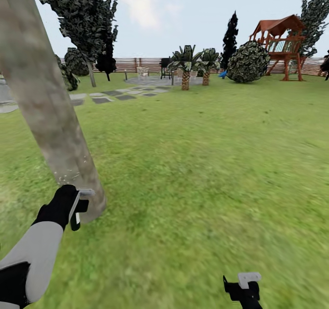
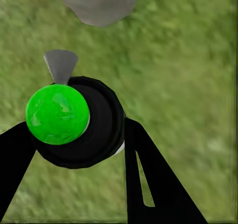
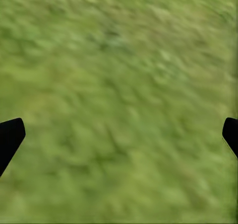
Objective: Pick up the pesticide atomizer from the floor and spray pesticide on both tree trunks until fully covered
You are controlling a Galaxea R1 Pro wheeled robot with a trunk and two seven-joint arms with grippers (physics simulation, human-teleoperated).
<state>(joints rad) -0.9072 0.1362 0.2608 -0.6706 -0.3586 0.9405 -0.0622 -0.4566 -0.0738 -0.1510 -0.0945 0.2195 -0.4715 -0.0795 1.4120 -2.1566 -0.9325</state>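
Left hand point(image 1: 75, 208) holding the spray bottle point(image 2: 79, 122) at the base of a tree trunk point(image 1: 45, 103).
The bottle sits gripped between the fingers point(image 2: 153, 184), its grey nozzle point(image 2: 60, 65) pointing toward the trunk just beside it. The right hand point(image 3: 119, 134) hangs spread wide and empty over the lawn point(image 1: 205, 162).

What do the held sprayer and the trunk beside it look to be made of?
Pesticide atomizer: looks like smooth plastic, matte black body, glossy green cap with highlights, grey nozzle; clamped in the left hand. Tree trunk: rough bark, mottled grey-brown, matte. As renders, both are guesses.
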